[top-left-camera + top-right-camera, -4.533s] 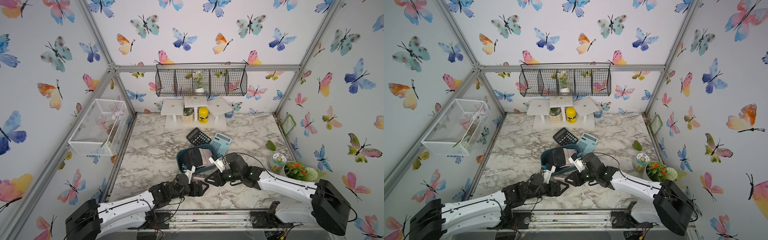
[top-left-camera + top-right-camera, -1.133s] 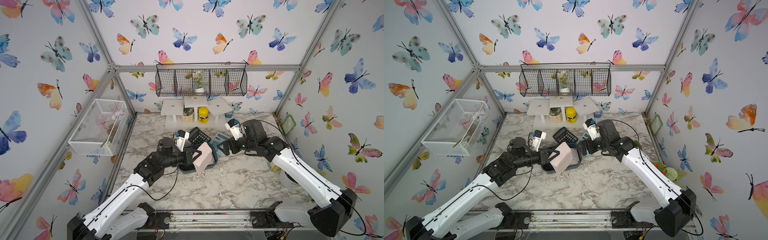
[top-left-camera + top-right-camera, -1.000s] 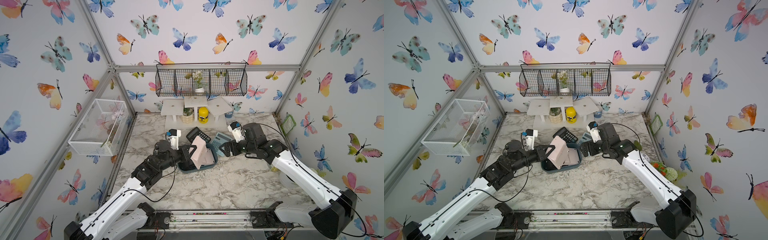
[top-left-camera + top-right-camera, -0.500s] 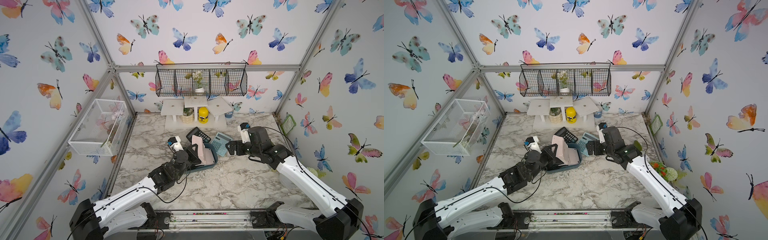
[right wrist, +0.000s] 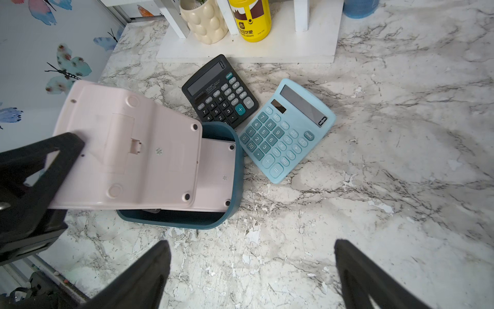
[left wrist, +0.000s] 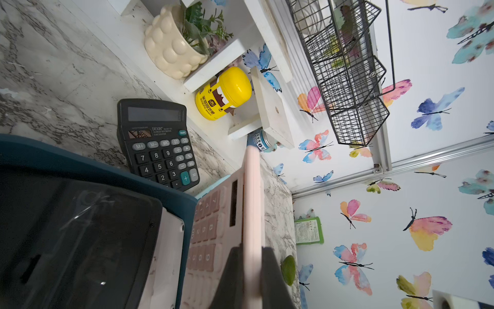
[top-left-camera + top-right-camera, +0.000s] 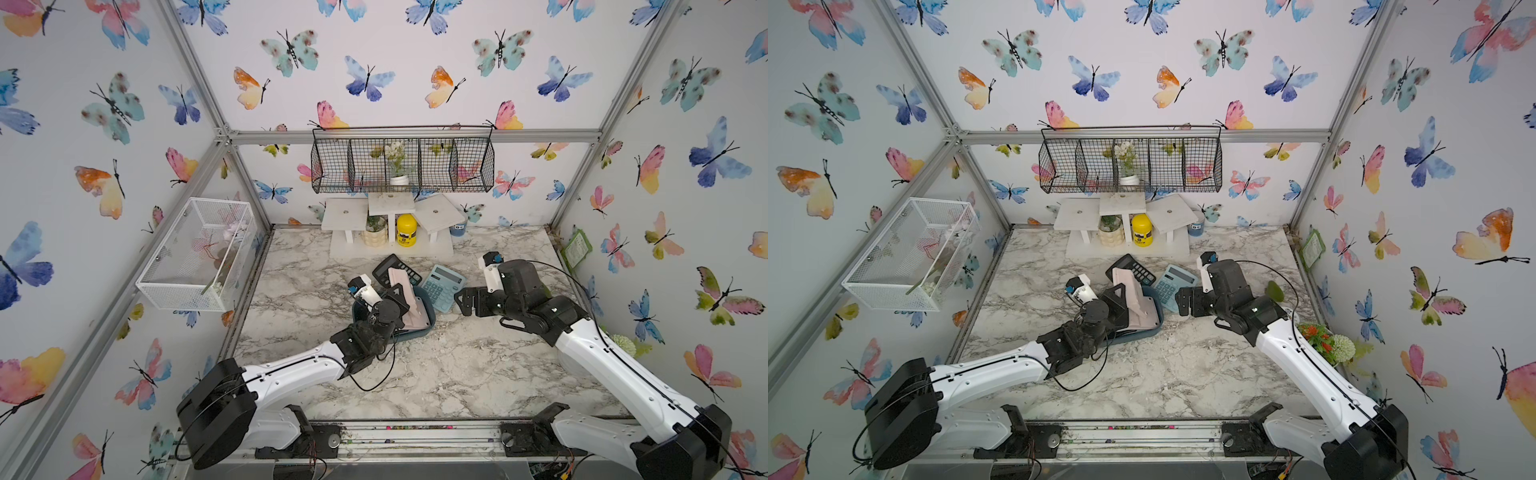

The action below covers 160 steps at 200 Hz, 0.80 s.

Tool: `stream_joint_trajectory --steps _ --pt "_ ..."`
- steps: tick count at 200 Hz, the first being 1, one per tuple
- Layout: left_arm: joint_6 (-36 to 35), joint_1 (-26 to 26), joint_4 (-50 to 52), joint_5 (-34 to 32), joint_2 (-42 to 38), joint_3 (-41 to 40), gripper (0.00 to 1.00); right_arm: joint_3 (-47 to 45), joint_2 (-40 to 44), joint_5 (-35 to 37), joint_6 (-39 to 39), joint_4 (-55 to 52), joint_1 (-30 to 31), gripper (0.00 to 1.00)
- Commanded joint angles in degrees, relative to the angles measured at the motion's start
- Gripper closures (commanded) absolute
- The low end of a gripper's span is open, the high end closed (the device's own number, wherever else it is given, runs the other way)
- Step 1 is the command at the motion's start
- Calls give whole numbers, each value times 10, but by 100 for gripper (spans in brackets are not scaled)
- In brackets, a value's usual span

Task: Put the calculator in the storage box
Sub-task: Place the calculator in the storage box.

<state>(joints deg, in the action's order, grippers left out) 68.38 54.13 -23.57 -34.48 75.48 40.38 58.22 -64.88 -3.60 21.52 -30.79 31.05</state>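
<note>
Standing here, I see the left gripper (image 7: pixel 1123 296) has the pink calculator (image 7: pixel 409 303) pinched at its raised left end, fingers (image 6: pixel 230 278) pressed together on its two faces. It leans over the storage box (image 7: pixel 415 331). Its long axis slopes from high on the left, at the fingers, down to the right, where the thin end is still in the air above the box. The keys are turned down towards the box floor and the back faces up and to the right. The low end does not touch the floor.

To my eye the coming move is simply to lower the high end and let go. The box lies straight beneath, and the left arm is the one on the job. The right gripper (image 7: pixel 465 301) hangs empty with its jaws wide apart. It is well above the marble just right of the blue calculator (image 5: pixel 287 131), which lies just beside the box's far right corner, next to the black calculator (image 5: pixel 220 91).

The right wrist view gives the calculator's back, battery hatch and all, and a second pink calculator below it within the rim. The left wrist view sees the calculator edge-on with its keys, and a dark film-covered slab (image 6: pixel 80 235) lying in the box that the top views hide under the arm.
</note>
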Motion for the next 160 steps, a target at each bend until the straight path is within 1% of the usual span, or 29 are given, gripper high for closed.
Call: stream_joint_trajectory --steps 1,56,84,106,111,139,160 --pt "-20 4 -101 -19 22 -16 99 -8 9 9 1 5 -5 1" --pt "-27 4 -141 7 85 -19 97 -18 5 -4 0 18 -5 2" --pt "-28 4 -158 16 103 -28 96 -23 2 -9 0 26 -6 1" --pt "-30 5 -158 28 108 -30 92 -27 -1 -12 0 30 -6 1" --pt "-30 6 -158 30 108 -31 89 -27 -2 -13 0 30 -6 2" --pt "-27 15 -117 29 90 -24 60 -28 -7 -15 -1 35 -7 1" --pt "-20 16 -60 26 71 -9 45 -29 -10 -17 1 40 -7 1"
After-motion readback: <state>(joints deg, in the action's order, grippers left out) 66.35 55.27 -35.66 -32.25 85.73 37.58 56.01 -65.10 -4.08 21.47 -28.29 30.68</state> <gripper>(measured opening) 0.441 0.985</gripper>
